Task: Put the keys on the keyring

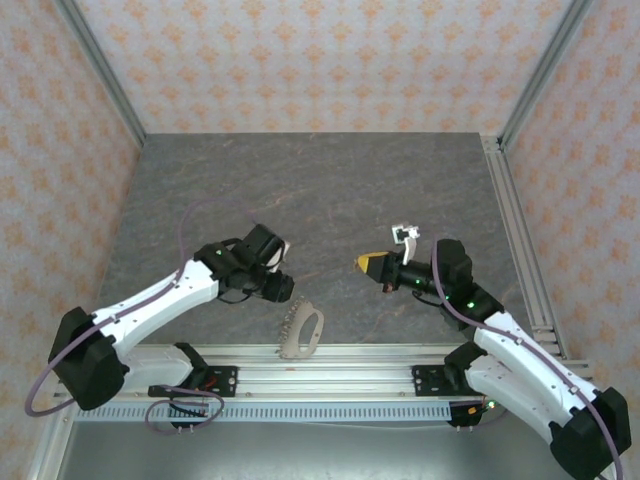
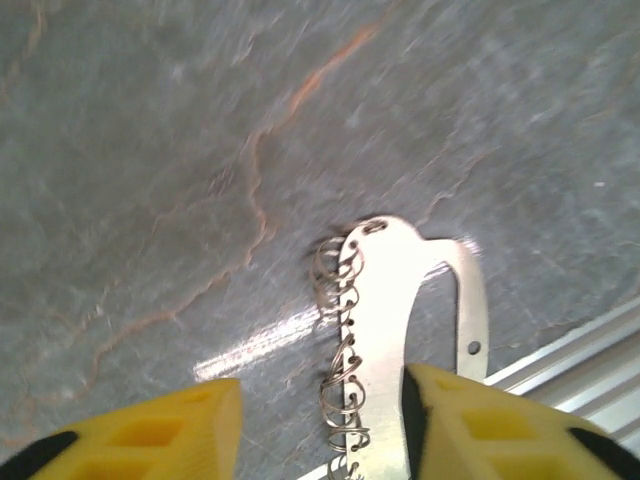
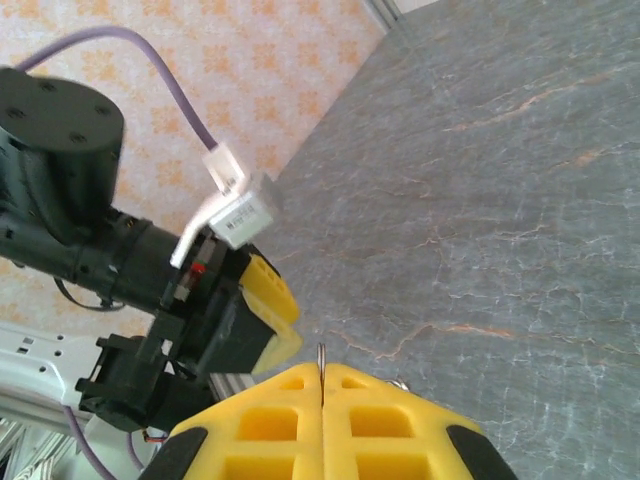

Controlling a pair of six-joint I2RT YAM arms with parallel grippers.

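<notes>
Keyring: a pale flat metal oval plate with a row of small wire split rings along one edge (image 1: 302, 330). It lies flat on the dark grey veined stone tabletop (image 1: 330, 190), with its near end over the aluminium rail (image 1: 330, 360) at the near edge, between the arms and nearer the left one.

Left gripper: (image 1: 274, 288) is poised over the keyring with its yellow fingers (image 2: 150, 435) partly open and nothing in them. The plate lies below them. Neither finger touches it.

Right gripper: (image 1: 368, 263) is up off the tabletop, well apart from the keyring. Its yellow fingers are pressed together on a thin silvery metal sliver (image 3: 321, 370), which I take for a key blade seen edge-on. Its head is hidden.

Step in hand: most likely securing the keyring, so the held piece can be brought to it.

Next move: the left fingers need to close on the plate, not the loose rings. Then the right has to find one small ring — a fine, easily missed target.

Left wrist view: shows the separate wire rings (image 2: 340, 300) and the plate's holes, which merge into one pale shape from above.

Right wrist view: shows the pinched sliver, which is too small to make out from above.

Top view: shows the gap between the two grippers.
</notes>
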